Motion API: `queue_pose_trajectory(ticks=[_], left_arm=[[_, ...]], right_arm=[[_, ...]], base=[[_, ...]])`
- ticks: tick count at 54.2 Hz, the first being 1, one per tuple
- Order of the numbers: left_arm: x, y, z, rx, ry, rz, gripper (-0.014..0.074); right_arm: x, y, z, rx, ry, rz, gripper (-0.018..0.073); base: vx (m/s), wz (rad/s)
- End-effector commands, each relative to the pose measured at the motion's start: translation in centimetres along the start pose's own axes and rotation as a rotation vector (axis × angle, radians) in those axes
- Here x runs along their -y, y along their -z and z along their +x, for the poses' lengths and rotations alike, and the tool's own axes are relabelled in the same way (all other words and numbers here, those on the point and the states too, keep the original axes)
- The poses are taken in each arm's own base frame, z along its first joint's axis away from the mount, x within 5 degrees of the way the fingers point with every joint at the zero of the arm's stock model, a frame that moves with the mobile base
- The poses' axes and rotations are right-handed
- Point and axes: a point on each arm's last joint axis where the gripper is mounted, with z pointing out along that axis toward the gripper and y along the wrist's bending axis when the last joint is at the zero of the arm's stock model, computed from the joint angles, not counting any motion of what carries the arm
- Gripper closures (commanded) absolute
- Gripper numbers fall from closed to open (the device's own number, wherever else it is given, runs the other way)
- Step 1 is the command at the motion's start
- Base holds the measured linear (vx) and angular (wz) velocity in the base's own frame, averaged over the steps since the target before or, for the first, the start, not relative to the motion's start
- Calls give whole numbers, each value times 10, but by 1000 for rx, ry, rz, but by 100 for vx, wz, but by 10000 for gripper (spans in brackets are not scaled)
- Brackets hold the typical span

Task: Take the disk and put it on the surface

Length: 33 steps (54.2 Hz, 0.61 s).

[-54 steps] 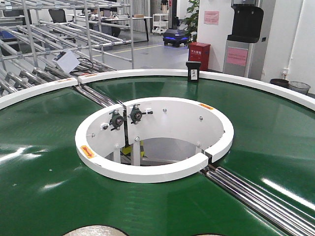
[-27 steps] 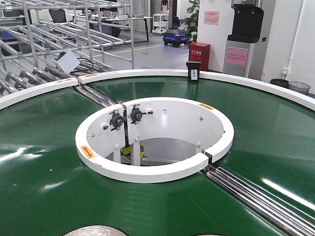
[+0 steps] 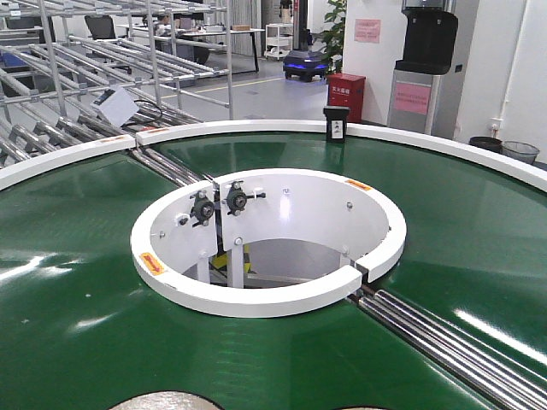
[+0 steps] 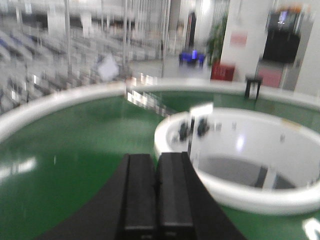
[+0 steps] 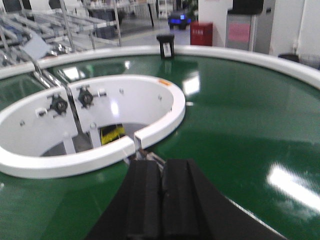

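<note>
No disk shows clearly in any view, and the belt surface is in view. My left gripper [image 4: 156,159] is shut, its two black fingers pressed together with nothing between them, held above the green conveyor belt [image 4: 75,150] just left of the white inner ring [image 4: 240,190]. The left wrist view is blurred. Over the belt [image 5: 240,125], my right gripper [image 5: 161,165] is also shut and empty, near the gap in the inner ring [image 5: 135,140]. Neither gripper appears in the front view.
The ring-shaped green belt [image 3: 77,282] has a white outer rim [image 3: 256,128] and steel rollers [image 3: 444,342] at the right. A pale rounded shape [image 3: 167,401] peeks in at the bottom edge; what it is I cannot tell. A small black box [image 3: 335,125] stands on the far rim.
</note>
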Motion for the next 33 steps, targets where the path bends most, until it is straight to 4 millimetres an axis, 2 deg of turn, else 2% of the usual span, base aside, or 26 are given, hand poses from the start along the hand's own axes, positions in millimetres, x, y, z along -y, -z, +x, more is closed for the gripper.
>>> queue_pose_trajectory(ticks=[1, 7, 19, 27, 33], left_arm=[[0, -11, 2, -34, 0, -1, 541], [-1, -20, 14, -156, -2, -7, 452], [-2, -37, 27, -290, 0, -16, 177], [-2, -45, 32, -324, 13, -16, 123], [-1, -56, 41, -413, 54, -8, 130]], right_arm=[[0, -6, -15, 75, -1, 1, 512], [0, -15, -10, 25, -1, 3, 454], [1, -21, -1, -72, -2, 7, 253], [1, -21, 2, -101, -2, 8, 137], [1, -21, 2, -101, -2, 8, 108]], base=[[0, 0], [0, 0], [0, 0], [0, 0], [0, 0]])
